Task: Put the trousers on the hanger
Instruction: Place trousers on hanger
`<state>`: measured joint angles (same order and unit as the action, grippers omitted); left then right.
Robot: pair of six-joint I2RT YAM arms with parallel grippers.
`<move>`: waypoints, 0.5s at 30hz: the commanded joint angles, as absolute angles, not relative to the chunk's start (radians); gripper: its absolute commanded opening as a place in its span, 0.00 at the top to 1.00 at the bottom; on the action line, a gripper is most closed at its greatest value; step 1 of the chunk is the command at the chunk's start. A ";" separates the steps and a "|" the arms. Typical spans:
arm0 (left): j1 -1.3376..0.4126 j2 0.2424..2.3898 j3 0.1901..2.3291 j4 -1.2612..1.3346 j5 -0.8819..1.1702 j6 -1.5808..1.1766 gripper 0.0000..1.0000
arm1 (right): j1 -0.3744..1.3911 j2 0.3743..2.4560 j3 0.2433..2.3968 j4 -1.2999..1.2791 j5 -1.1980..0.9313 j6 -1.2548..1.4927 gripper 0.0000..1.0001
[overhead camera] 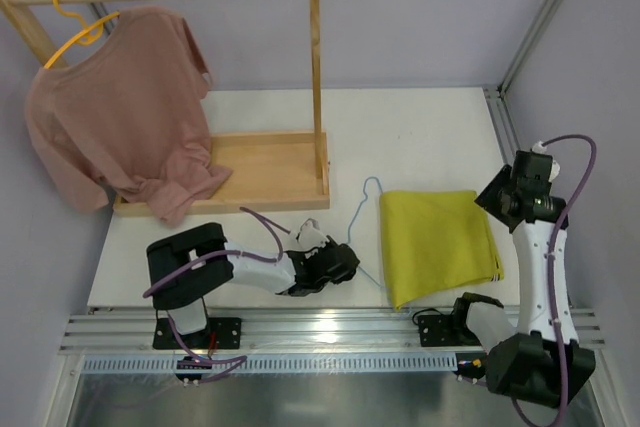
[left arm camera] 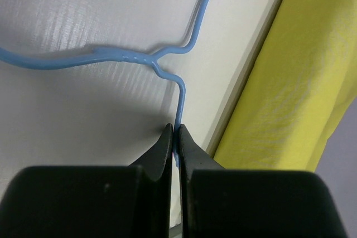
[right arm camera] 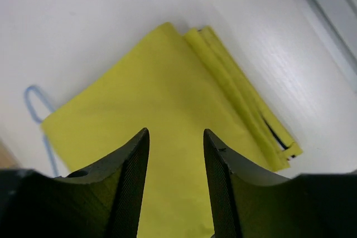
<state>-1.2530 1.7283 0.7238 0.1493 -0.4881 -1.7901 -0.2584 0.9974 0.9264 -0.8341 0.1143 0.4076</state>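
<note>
- Bright, even overhead light; shadows fall soft and faint.
- Glare streaks the white bench (left arm camera: 72, 20) at the upper left of the left wrist view.
- The left claw (left arm camera: 176, 131) looks soft-focused at that view's bottom.

A white table (overhead camera: 430, 137) carries everything, its top matte and plain, with a metal frame along its right edge. On the right half lie the trousers (overhead camera: 438, 242), bright yellow-green and folded into a flat, roughly square stack; the layered fold edges show along the side nearest the table's right edge. Just beside the stack's left edge lies the hanger (left arm camera: 120, 55), a thin light-blue wire flat on the white top with its slim hook pointing toward the far side. Whether wire and cloth touch cannot be told. On the far left stands a wooden rack (overhead camera: 265, 172), its shallow tray base resting on the tabletop.
</note>
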 commanded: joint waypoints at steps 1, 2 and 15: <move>-1.259 1.782 0.729 -0.051 -0.485 -1.736 1.00 | -0.253 0.887 0.892 -0.781 -0.252 0.465 0.53; -1.259 1.787 0.732 -0.054 -0.485 -1.738 1.00 | -0.244 0.881 0.837 -0.744 -0.293 0.494 0.53; -1.259 1.755 0.715 -0.101 -0.489 -1.732 1.00 | -0.304 0.891 0.557 -0.667 -0.085 0.675 0.63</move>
<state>-1.2549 1.7447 0.7586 0.1131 -0.4881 -1.7763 -0.2863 0.8494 0.5713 -0.7124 -0.1936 0.6270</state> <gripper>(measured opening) 0.007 0.376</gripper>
